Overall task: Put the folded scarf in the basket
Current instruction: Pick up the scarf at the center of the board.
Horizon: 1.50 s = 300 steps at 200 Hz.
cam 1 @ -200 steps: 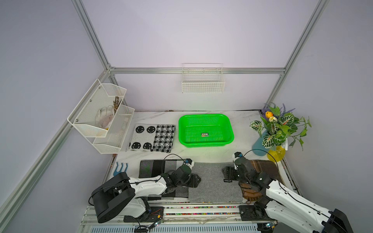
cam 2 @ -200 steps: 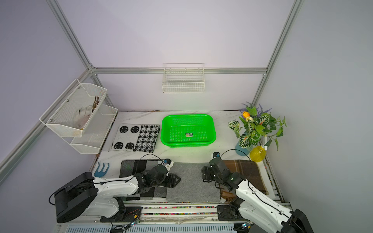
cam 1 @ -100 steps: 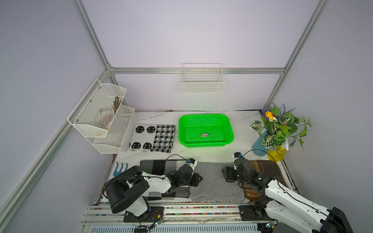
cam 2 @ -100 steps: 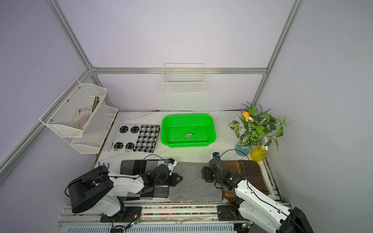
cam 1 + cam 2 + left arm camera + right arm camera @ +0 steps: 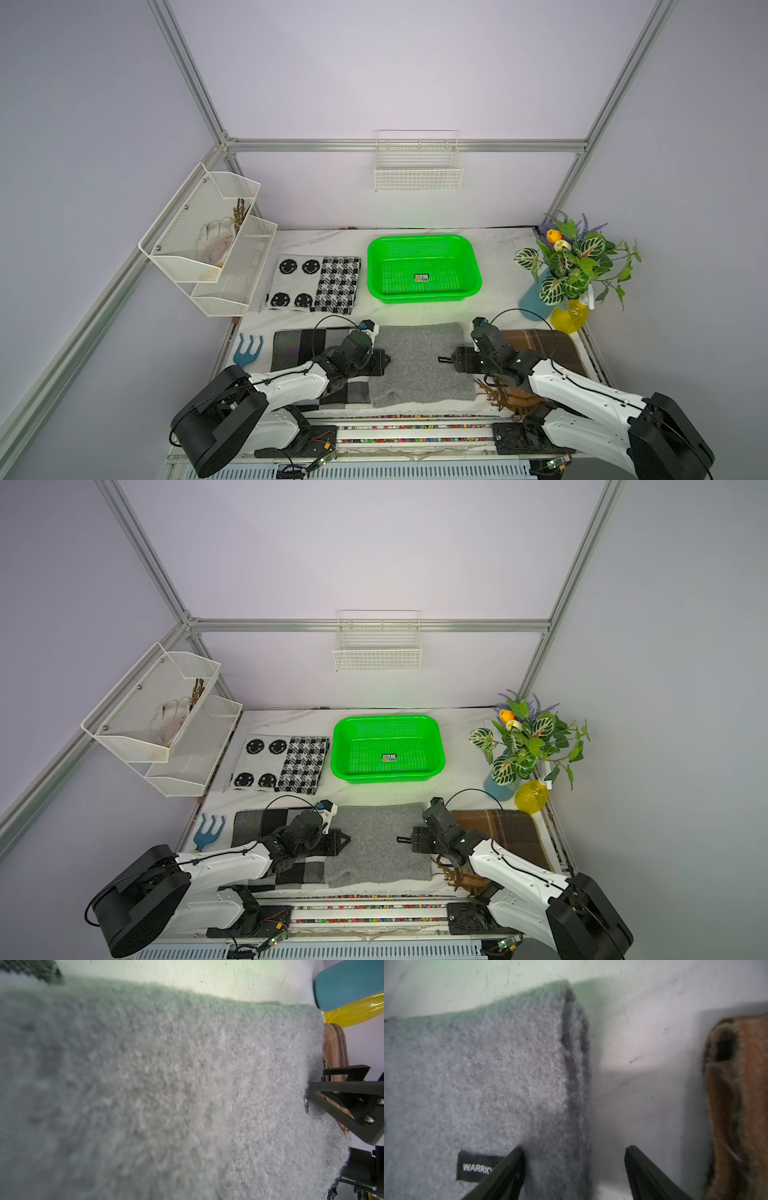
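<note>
White marble tabletop (image 5: 498,249) carries the grey folded scarf (image 5: 419,365) lying flat near its 6 o'clock edge, with the green basket (image 5: 424,297) apart from it at the scarf's 12 o'clock. My left gripper (image 5: 384,362) sits at the scarf's 9 o'clock edge, and grey fabric fills the left wrist view and hides the jaws, which pinch it. My right gripper (image 5: 574,1151) stands spread wide at the 3 o'clock edge, one finger on the wool beside the black label (image 5: 475,1165), the other over bare table.
</note>
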Each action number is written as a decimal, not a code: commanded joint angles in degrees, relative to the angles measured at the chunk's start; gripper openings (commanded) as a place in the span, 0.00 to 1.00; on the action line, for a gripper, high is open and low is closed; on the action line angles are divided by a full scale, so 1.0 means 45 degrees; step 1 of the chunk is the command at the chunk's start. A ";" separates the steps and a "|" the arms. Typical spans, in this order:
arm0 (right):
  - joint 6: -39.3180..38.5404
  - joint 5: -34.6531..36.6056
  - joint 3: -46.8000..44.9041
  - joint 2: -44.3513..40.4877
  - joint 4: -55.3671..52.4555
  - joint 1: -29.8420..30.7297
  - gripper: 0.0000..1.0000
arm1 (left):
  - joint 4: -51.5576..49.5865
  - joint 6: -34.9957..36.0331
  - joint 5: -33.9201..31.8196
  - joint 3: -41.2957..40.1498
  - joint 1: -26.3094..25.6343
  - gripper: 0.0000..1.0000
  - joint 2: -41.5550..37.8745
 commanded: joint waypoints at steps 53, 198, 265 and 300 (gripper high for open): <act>-0.0814 -0.2257 0.0218 0.1154 0.1317 0.0064 0.82 | 0.0594 0.0072 0.0814 -0.0080 0.0051 0.49 0.0963; -0.0490 -0.1321 0.0091 -0.0342 0.1093 -0.0181 0.00 | 0.2189 0.0135 0.1722 0.0077 0.0395 0.00 0.3133; -0.1058 -0.2206 0.2342 -0.1387 -0.0026 -0.0089 0.00 | -0.1380 0.0768 0.1471 0.2364 0.0481 0.00 -0.0042; -0.1441 -0.2070 0.3721 -0.1913 -0.0879 -0.0088 0.00 | -0.2686 0.0996 0.1336 0.3511 0.0501 0.00 -0.1320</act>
